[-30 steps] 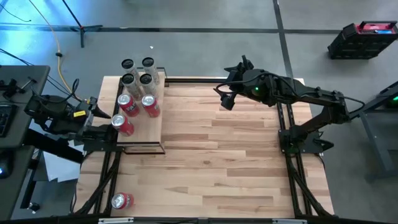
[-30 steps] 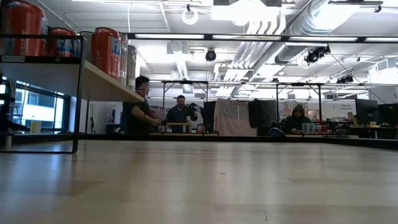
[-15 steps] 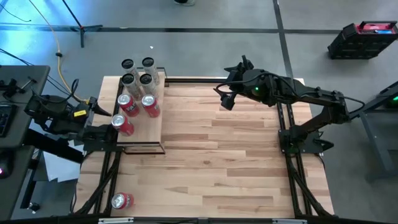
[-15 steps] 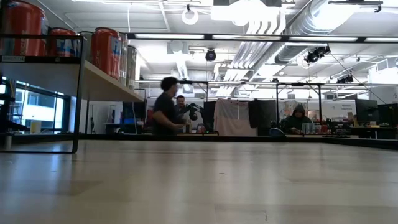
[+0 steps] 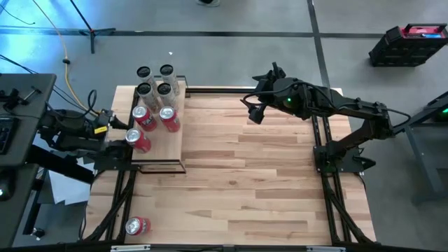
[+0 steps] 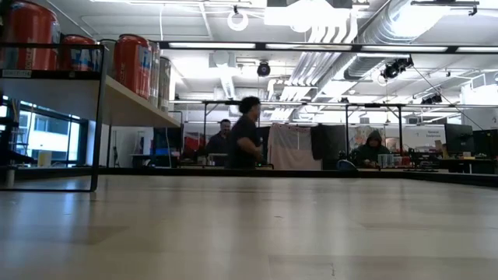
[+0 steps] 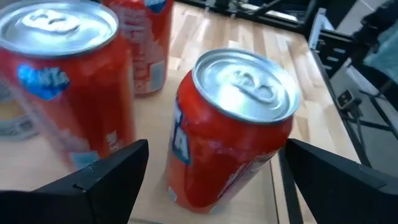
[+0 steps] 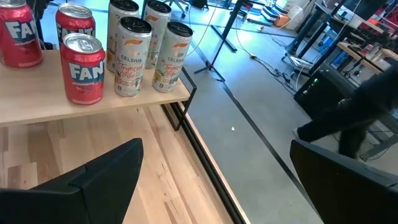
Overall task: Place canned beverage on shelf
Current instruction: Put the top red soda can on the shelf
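Looking down on your table: the shelf (image 5: 157,143), a narrow pale board w/ black frame, sits at the far-left corner. On it stand three red cans and four pale slim cans (image 5: 155,80) at its far end. The red can (image 5: 138,140) nearest the shelf's left edge is upright, and your left gripper (image 5: 117,131) sits just left of that edge, fingers spread wide w/ the can between them but not clamped; in the left wrist view there's a gap each side. Your right gripper (image 5: 253,112) waits well right of the shelf, over the table's far side, fingers also apart, empty. One more red can (image 5: 137,225) stands upright near the table's front-left corner, well away from the shelf.

Risk, imo: pulling the left arm back crookedly could clip the placed can, tipping it off the shelf edge or into its neighbours (image 5: 157,117).
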Available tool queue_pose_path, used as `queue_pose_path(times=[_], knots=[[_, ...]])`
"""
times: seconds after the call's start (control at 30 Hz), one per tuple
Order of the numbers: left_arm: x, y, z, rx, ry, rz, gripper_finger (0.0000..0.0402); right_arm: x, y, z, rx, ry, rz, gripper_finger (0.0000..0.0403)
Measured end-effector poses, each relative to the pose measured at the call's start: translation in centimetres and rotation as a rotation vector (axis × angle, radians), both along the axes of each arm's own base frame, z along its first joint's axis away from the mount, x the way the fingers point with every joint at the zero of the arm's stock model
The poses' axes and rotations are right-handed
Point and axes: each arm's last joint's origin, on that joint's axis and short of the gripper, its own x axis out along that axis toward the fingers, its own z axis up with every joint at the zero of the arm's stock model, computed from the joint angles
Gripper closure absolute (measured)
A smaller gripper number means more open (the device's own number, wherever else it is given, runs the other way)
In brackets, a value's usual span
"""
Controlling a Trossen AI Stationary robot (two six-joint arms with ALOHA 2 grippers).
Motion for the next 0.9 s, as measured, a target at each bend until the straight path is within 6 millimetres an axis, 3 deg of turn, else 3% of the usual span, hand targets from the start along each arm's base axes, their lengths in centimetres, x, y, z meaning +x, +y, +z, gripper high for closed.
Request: queue_pose_path(times=[0.4,0.9], knots=[[0.07,0.23,0.16,-0.07,-0.032,0.128,0.0032,0.0,0.0,0.0,0.0,0.0,0.0,0.0011],[-0.73,-0.12,0.16,-0.125,0.009,0.075,0.0032,0.0,0.0,0.0,0.0,0.0,0.0,0.0011]])
